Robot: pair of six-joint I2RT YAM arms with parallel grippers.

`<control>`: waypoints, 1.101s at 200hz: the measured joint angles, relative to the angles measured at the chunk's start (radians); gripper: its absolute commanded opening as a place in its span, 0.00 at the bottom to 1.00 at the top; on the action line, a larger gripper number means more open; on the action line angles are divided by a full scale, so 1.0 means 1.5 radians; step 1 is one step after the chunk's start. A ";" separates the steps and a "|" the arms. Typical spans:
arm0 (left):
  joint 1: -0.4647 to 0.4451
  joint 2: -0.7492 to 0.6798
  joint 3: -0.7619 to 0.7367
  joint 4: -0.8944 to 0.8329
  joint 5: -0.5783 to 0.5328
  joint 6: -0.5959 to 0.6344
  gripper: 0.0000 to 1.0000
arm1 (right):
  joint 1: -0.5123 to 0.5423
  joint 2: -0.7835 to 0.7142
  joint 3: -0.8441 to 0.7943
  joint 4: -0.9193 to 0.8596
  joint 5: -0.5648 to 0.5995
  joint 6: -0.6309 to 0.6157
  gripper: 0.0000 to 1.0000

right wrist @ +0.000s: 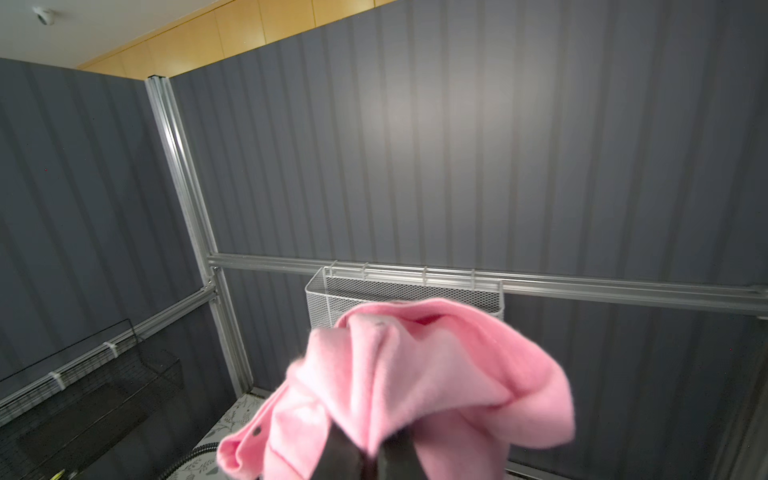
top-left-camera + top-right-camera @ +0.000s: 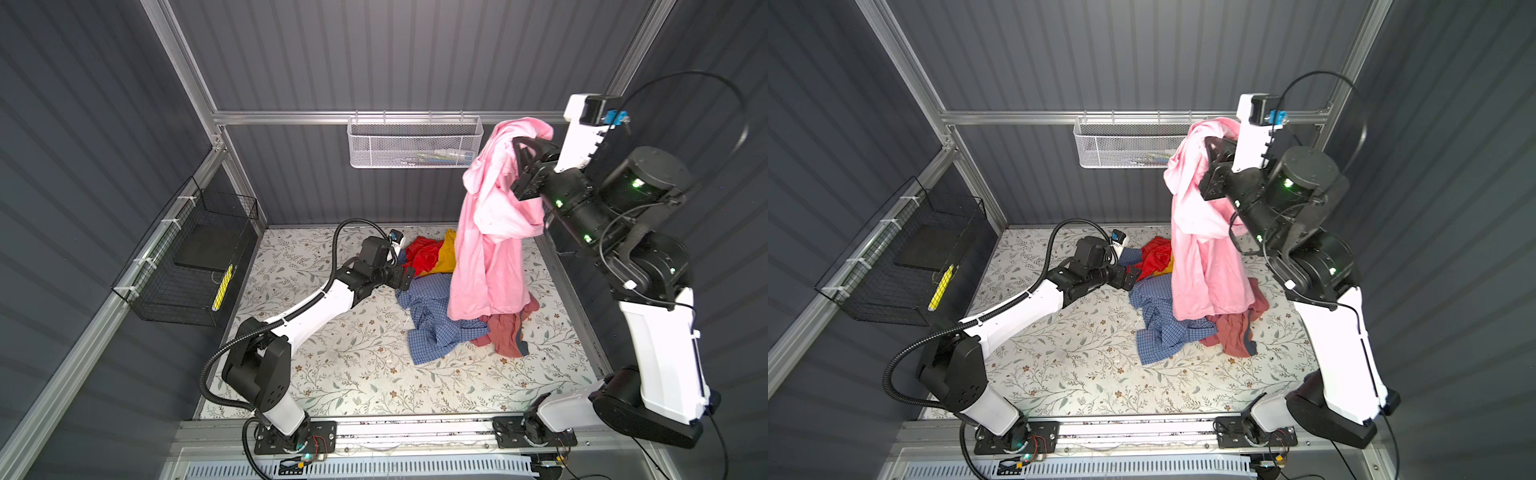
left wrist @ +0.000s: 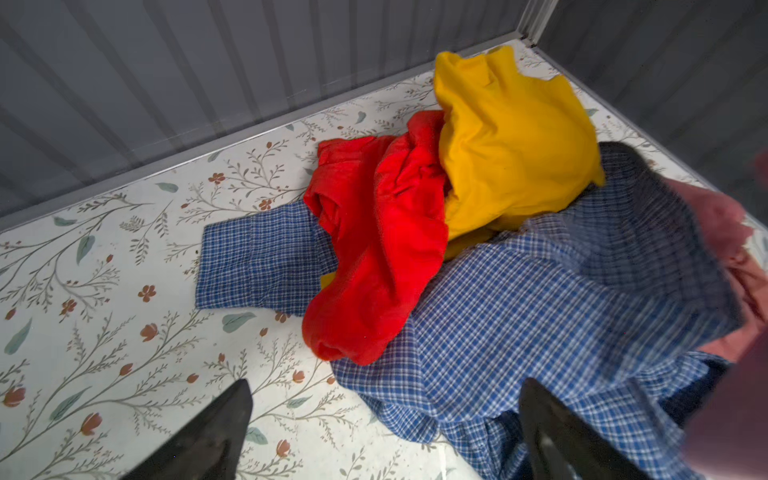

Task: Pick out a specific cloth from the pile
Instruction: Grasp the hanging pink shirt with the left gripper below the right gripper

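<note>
Though its fingertips are half buried in fabric, right gripper [image 1: 370,457] reads as pressed together, pinching a bunched fold of the bubblegum-pink cloth [image 1: 415,374]. Arm raised high by the back wall's rail, just beside the white mesh basket [image 2: 411,143].

Both top views: cloth hangs from that pinch in a long rumpled drape, upper part wrapped around the gripper body. Lower hem falls in front of the pile [image 2: 432,320]; cannot tell whether hem touches it or hangs clear.

Pile on the floral tabletop [image 2: 353,374], toward the back right:
- shiny red garment [image 3: 374,249], lying across a blue sleeve
- mustard-yellow garment [image 3: 507,145], against the red, nearest the back wall
- blue checked shirt [image 3: 540,311], spread widest, under both
- dusty-rose piece [image 2: 505,336], at the near right edge, touching the checked shirt

Left gripper [image 3: 386,386] low at the pile's left edge, jaws spread wide, holding nothing. Wrist view: one finger over bare tabletop, the other over checked fabric.

Black wire basket [image 2: 195,266] on the left wall, well apart from the pile.
</note>
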 measured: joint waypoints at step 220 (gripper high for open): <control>-0.002 0.183 0.239 0.325 0.354 -0.114 0.74 | -0.131 0.039 -0.148 0.121 -0.403 0.266 0.00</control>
